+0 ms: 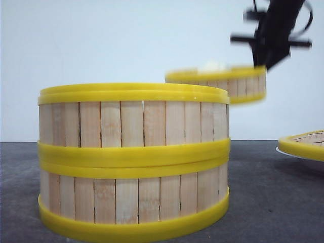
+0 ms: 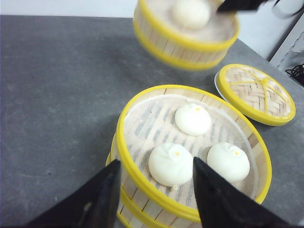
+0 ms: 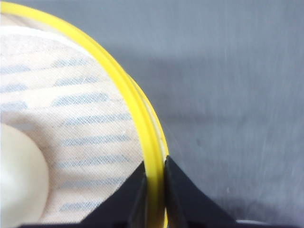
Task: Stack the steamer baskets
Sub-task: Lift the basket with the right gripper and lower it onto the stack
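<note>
- Three steamer baskets in all: two stacked (image 1: pixel 133 161) just beneath the left gripper (image 2: pixel 156 190), one lifted basket (image 2: pixel 186 33) clamped at its rim in the right gripper (image 3: pixel 154 190).
- Three white buns (image 2: pixel 192 119) in the open top basket of the stack, right ahead of the left gripper's fingertips.
- One more bun (image 2: pixel 190 12) visible in the lifted basket, inside the rim the right gripper pinches; any others there cannot be told.
- One woven lid (image 2: pixel 258 92) with a yellow rim, beyond the stack, well clear of both grippers.
- Two grippers counted.
</note>
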`<act>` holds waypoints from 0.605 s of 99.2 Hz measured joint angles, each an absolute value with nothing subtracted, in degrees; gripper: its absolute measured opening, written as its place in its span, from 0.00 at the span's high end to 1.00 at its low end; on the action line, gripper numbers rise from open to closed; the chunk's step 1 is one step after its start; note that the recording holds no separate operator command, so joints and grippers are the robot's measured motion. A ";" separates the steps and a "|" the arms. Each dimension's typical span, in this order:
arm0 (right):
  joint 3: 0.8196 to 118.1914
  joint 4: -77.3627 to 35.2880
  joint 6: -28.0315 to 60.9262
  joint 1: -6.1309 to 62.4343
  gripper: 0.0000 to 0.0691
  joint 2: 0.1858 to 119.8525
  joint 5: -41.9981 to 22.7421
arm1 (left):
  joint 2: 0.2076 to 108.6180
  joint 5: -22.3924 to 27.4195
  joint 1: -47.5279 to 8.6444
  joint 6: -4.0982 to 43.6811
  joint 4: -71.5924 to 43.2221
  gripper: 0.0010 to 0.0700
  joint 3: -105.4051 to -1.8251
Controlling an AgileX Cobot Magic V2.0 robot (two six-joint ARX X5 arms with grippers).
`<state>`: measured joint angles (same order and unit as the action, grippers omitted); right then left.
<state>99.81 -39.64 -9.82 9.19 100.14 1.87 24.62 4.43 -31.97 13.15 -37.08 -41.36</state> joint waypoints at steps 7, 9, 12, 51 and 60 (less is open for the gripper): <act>100.44 -41.04 -9.30 9.45 0.96 96.86 4.10 | 24.62 4.45 -31.97 13.15 -37.08 0.60 -41.36; 100.53 -41.50 -9.15 9.50 0.96 95.90 4.93 | 24.62 4.45 -31.97 13.15 -37.08 0.60 -41.36; 100.62 -42.33 -8.91 9.63 0.96 94.50 6.17 | 24.62 4.45 -31.97 13.15 -37.08 0.60 -41.36; 100.66 -56.51 -2.35 15.51 0.96 81.17 10.98 | 24.62 4.75 -31.97 13.15 -37.08 0.61 -41.36; 100.66 -58.30 -1.65 17.67 0.96 80.49 12.10 | 24.62 4.84 -31.97 13.15 -37.08 0.61 -41.36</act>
